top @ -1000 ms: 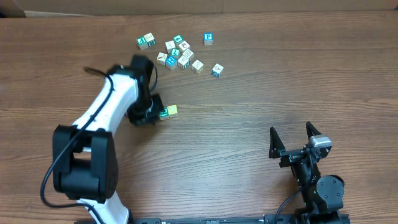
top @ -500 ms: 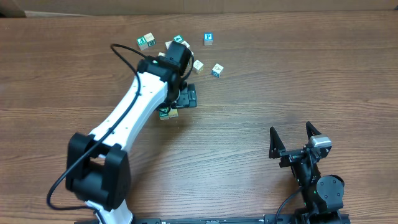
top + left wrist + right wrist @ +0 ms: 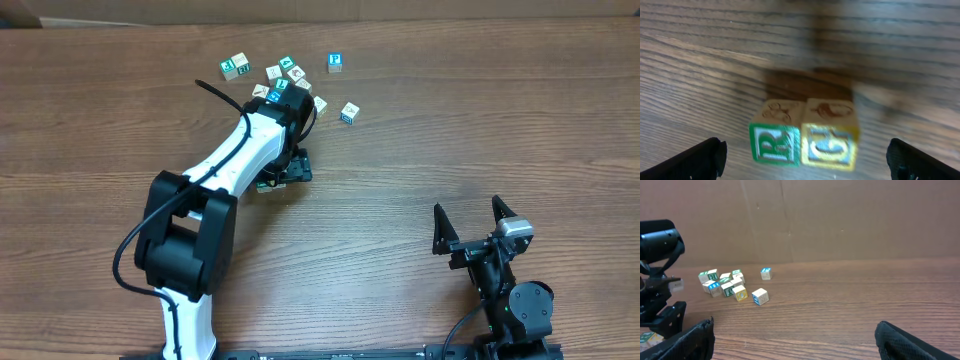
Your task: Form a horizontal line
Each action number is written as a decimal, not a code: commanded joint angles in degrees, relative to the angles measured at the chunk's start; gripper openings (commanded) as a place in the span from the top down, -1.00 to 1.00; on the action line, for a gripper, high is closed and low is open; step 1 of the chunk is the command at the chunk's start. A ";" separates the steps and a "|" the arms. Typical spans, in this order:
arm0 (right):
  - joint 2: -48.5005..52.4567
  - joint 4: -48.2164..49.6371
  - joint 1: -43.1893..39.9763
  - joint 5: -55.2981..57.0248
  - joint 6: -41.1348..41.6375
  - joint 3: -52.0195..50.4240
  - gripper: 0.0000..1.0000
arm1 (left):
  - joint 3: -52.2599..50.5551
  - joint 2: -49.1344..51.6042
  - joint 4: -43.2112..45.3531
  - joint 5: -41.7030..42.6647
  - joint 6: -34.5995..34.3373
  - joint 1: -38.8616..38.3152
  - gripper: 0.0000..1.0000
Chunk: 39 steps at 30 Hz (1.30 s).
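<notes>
centrally, left gripper [image 3: 289, 168] spreads wide over touching green r cube [image 3: 775, 145] and yellow c cube [image 3: 829, 146]; right gripper [image 3: 467, 213] gapes, lower right.

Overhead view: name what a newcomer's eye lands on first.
The white left arm stretches diagonally across the table, with the left tool open over two touching cubes, a green R and a yellow C. Beyond lies a scattered bunch of letter cubes. The right tool sits open near the front edge.
</notes>
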 commanded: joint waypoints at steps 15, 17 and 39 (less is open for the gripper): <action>-0.55 0.33 -0.17 -0.33 0.39 -0.59 -1.00 | -5.33 0.50 6.08 0.92 -4.81 1.03 -0.61; -0.55 0.33 -0.17 -0.33 0.39 -0.59 -1.00 | -5.33 0.50 6.64 1.16 -4.79 1.03 -0.52; -0.55 0.33 -0.17 -0.31 0.39 -0.59 -1.00 | -5.33 0.50 10.80 1.09 10.99 1.03 -0.14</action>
